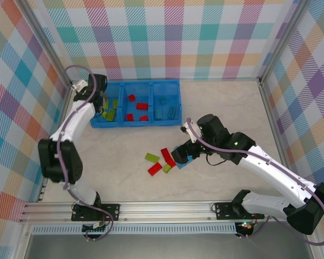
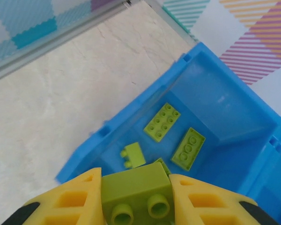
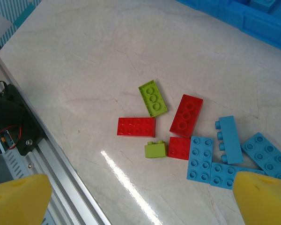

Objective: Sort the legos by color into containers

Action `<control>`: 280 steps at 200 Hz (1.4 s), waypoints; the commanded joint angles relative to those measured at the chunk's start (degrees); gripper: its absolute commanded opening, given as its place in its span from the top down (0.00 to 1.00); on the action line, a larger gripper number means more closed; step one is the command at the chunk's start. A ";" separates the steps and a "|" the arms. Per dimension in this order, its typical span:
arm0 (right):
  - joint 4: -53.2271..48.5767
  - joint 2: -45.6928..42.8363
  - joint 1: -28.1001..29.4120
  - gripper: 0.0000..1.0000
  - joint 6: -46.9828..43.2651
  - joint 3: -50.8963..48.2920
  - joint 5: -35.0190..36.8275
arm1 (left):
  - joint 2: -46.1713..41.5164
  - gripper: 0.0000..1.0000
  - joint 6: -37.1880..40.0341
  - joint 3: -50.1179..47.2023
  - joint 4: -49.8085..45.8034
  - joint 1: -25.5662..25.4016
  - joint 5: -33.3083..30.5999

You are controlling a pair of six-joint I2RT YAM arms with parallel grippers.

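Nine loose legos (image 3: pixel 186 115): three red, two green, perhaps four blue.

tray (image 1: pixel 135 124) — at the back of the table (image 1: pixel 124 178), left of centre | several bricks (image 2: pixel 162 122) in its left compartment, left gripper (image 2: pixel 136 199) above them, a held brick (image 2: pixel 133 185) between its fingers | loose bricks (image 1: pixel 162 161) on the table before the tray — right gripper (image 1: pixel 182 155) just right of them
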 commanded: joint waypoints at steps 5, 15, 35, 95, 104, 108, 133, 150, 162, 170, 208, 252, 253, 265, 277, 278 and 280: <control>1.22 -3.17 0.07 0.00 1.65 -1.35 0.05 | 6.77 0.69 2.49 5.88 1.41 0.57 4.36; 0.97 -4.20 0.06 0.00 1.91 -1.77 0.44 | 9.25 0.60 2.83 8.42 1.01 0.60 4.48; 0.77 -6.10 0.01 0.00 2.84 -2.61 1.60 | 12.19 0.49 2.98 13.15 -2.50 0.67 3.01; 8.01 -4.60 0.06 0.00 10.75 -6.64 13.03 | -4.34 0.46 4.25 2.26 -2.46 0.29 3.60; 8.56 -2.69 0.06 0.00 10.93 -6.14 11.83 | -9.02 0.46 5.47 -0.78 -1.86 -0.42 6.28; 8.66 -1.70 0.03 0.00 11.10 -5.82 11.24 | -11.55 0.46 6.43 -2.11 -1.40 -1.07 7.80; 8.01 5.56 0.11 0.02 15.57 -3.02 11.15 | -24.85 0.45 17.39 -8.43 0.98 -8.64 13.64; 7.92 10.85 0.46 0.13 18.75 -1.22 10.58 | -31.80 0.41 28.26 -11.05 1.62 -13.76 22.71; 7.45 14.91 1.31 0.21 20.89 0.21 10.76 | -35.81 0.33 36.34 -12.47 -0.03 -15.78 31.19; 6.76 17.29 1.92 0.23 22.12 1.26 11.15 | -38.29 0.31 42.11 -13.62 -1.97 -16.66 36.84; 3.96 28.57 5.77 0.28 23.14 7.40 14.66 | -51.19 0.23 67.57 -23.86 -13.04 -19.47 48.18; 3.65 39.14 6.27 0.31 20.64 12.98 16.66 | -61.52 0.14 75.10 -35.60 -16.94 -20.15 54.00; 3.66 39.42 6.29 0.31 20.62 13.07 16.66 | -61.56 0.14 75.10 -35.75 -16.99 -20.15 54.12; 3.01 41.67 6.31 0.32 20.22 14.59 17.19 | -62.28 0.10 75.43 -37.22 -17.53 -20.22 55.09; 2.72 43.45 6.27 0.33 20.00 15.51 17.91 | -62.48 0.07 75.93 -37.99 -17.97 -20.28 55.22; 2.71 43.55 6.29 0.33 20.00 15.52 17.94 | -62.48 0.07 76.00 -38.00 -18.03 -20.30 55.22; 2.88 43.73 6.31 0.33 19.92 15.53 18.03 | -62.48 0.06 76.11 -38.12 -18.14 -20.32 55.13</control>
